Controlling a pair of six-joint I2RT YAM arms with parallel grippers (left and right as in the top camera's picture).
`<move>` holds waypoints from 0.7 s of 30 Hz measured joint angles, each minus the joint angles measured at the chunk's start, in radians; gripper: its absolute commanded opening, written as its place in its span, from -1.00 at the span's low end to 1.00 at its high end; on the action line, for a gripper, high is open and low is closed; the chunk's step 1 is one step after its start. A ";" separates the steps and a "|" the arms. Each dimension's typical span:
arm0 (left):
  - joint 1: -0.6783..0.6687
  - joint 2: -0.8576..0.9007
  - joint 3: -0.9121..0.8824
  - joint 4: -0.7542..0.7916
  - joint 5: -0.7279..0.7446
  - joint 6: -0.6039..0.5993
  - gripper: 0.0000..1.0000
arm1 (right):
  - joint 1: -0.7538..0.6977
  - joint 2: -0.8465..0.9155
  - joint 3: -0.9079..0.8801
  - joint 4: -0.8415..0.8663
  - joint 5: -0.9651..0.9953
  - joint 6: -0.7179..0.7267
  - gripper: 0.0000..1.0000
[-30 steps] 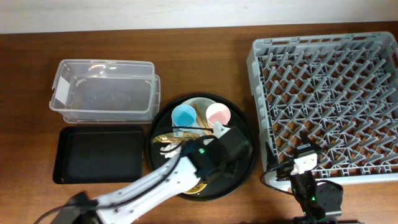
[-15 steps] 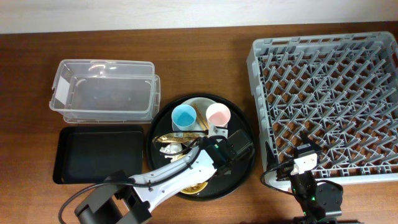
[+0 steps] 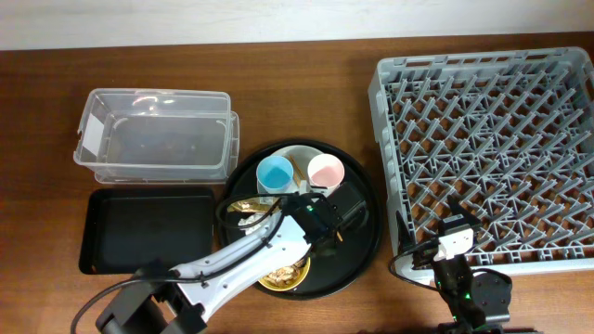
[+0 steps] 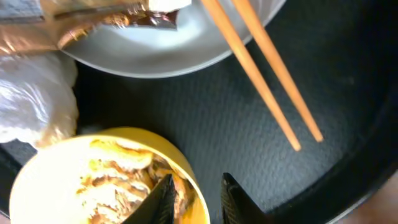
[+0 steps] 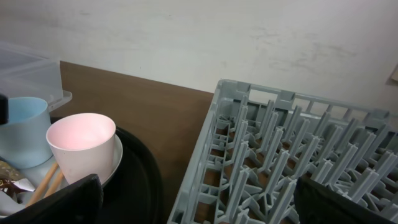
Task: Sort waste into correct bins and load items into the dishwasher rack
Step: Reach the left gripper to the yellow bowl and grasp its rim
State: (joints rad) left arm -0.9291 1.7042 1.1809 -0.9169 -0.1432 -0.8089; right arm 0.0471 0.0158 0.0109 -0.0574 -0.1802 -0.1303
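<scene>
The rack (image 3: 483, 153) stands at your right, and the right gripper (image 3: 453, 243) hangs by its near edge, fingers spread wide on nothing. On the round tray (image 3: 362, 255), the yellow bowl (image 4: 50, 186) holds crumbly scraps (image 4: 118, 183). Your left gripper (image 4: 196, 198) straddles its rim, one finger inside and one outside, parted and not yet clamped. You're likely on grasping the bowl. Close firmly, lift level, and mind the chopsticks (image 4: 252, 74) nearby.
</scene>
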 measured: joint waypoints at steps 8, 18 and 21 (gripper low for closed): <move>-0.001 -0.001 -0.078 0.051 0.048 -0.064 -0.64 | 0.000 0.000 0.000 0.000 0.000 0.000 0.97; -0.001 -0.001 -0.113 0.098 0.070 -0.077 -0.99 | 0.000 0.000 0.000 0.000 0.000 0.000 0.97; -0.002 -0.006 -0.114 0.092 0.068 -0.079 -0.99 | 0.000 0.000 0.000 0.000 0.000 0.000 0.97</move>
State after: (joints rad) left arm -0.9306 1.6985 1.0668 -0.8253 -0.0753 -0.8875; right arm 0.0471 0.0158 0.0109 -0.0574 -0.1802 -0.1303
